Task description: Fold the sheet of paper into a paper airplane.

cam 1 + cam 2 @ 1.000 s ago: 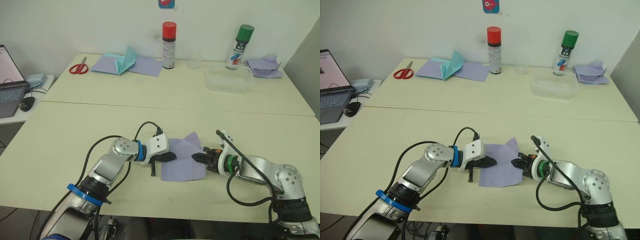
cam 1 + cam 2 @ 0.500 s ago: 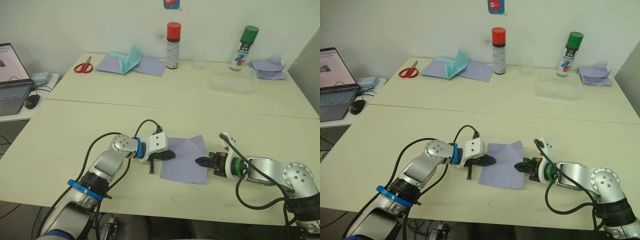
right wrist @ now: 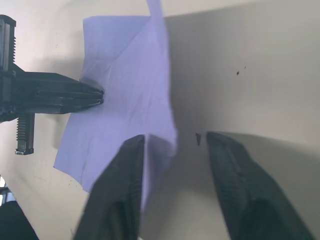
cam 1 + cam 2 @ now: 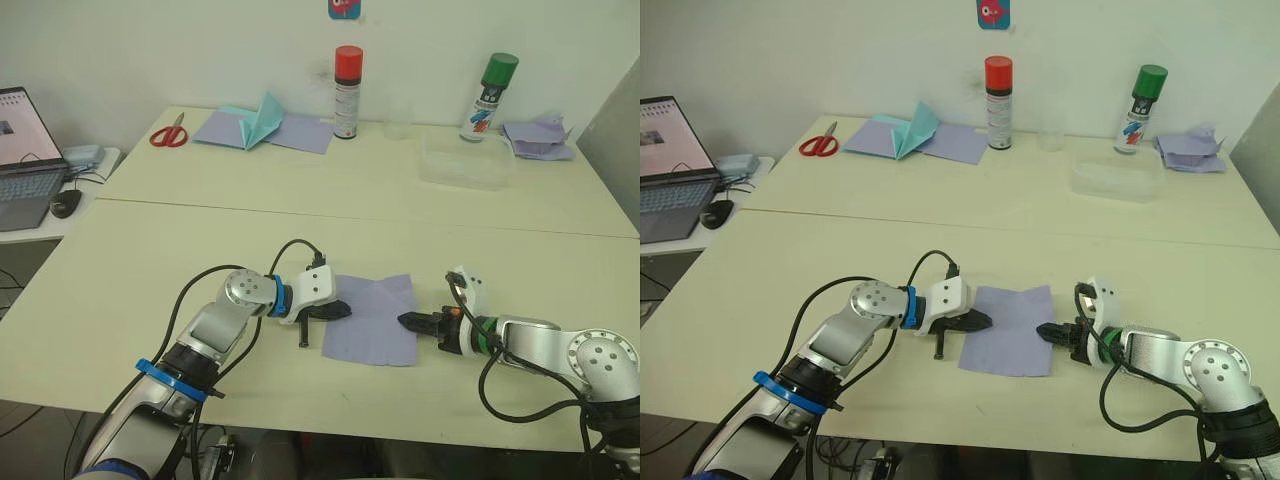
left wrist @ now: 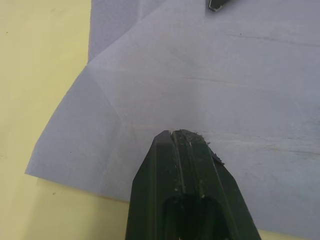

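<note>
Paper: one pale lavender sheet lies flat on the near table, between the two grippers.
Handling: looks featherlight and limp, with soft creases already in it; I'd expect it to slide on the smooth top and curl if lifted by one corner.
Where to hold: probably pin it at one edge and pinch the free edge or corner opposite, not the middle.
Left gripper: fingers pressed together, tip resting on the sheet's left edge, holding it down, not grasping it.
Right gripper: fingers spread apart at the sheet's right edge, one over the paper, one over bare table; nothing clamped.
Counts: one sheet in work, two grippers, two spray cans (red cap, green cap), one pair of scissors, one clear tub, one teal folded shape on wider lavender sheets, one laptop.
</note>
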Robot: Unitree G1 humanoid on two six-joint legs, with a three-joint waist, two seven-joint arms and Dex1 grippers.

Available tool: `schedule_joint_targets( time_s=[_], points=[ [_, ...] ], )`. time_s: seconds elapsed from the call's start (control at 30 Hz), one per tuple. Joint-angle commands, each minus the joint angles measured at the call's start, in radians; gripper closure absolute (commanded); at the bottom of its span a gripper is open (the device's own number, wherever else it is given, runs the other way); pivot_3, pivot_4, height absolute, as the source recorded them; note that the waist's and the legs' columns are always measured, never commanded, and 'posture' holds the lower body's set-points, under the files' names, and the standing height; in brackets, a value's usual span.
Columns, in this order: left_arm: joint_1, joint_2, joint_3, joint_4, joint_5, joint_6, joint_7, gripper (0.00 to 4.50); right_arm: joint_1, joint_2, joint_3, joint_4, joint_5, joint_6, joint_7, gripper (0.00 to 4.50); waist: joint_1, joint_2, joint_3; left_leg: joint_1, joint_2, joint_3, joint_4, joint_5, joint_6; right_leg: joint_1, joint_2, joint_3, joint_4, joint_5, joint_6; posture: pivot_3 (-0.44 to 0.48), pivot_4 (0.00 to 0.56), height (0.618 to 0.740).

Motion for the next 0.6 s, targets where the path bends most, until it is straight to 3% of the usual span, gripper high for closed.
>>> schedule_joint_targets(
  time_s=[0.03, 0.1, 0.2, 0.33, 0.6],
  points=[
    [0.022, 0.016, -0.031, 0.052, 0.054, 0.014, -0.010, 4.50, -0.034, -0.103, -0.052, -0.092, -0.264, -0.099, 0.222, 1.78, 0.000, 0.000, 0.000, 0.000, 0.000, 0.000, 0.000, 0.000, 0.000, 0.000, 0.000, 0.000, 0.000, 0.000, 0.000, 0.000, 0.150, 0.740],
    [0.022, 0.018, -0.031, 0.054, 0.054, 0.011, -0.012, 4.50, -0.052, -0.131, -0.043, -0.134, -0.424, -0.224, 0.404, 1.96, 0.000, 0.001, 0.000, 0.000, -0.001, 0.000, 0.000, 0.000, 0.000, 0.000, 0.000, 0.000, 0.000, 0.000, 0.000, 0.000, 0.150, 0.740],
    [0.022, 0.019, -0.028, 0.062, 0.056, 0.008, -0.011, 4.50, -0.058, -0.129, 0.014, -0.158, -0.635, -0.426, 0.671, 2.90, -0.001, 0.002, -0.001, 0.001, 0.000, 0.000, 0.000, 0.000, 0.000, 0.000, 0.002, -0.002, 0.000, 0.000, 0.001, 0.000, 0.150, 0.740],
    [0.027, 0.024, -0.026, 0.064, 0.058, 0.004, -0.013, 4.50, -0.087, -0.020, 0.118, -0.137, -0.808, -0.515, 0.750, 4.42, 0.000, 0.002, -0.002, 0.001, 0.000, -0.002, 0.000, 0.000, 0.000, 0.001, 0.003, -0.002, 0.000, 0.000, 0.001, 0.000, 0.150, 0.740],
    [0.027, 0.020, -0.030, 0.054, 0.059, 0.015, -0.013, 4.50, -0.083, 0.171, 0.299, -0.010, -1.073, -0.453, 0.710, 4.47, 0.000, 0.002, -0.002, 0.001, 0.000, 0.001, 0.001, 0.000, 0.000, 0.000, 0.003, -0.002, 0.001, 0.001, -0.003, 0.000, 0.150, 0.740]
  ],
)
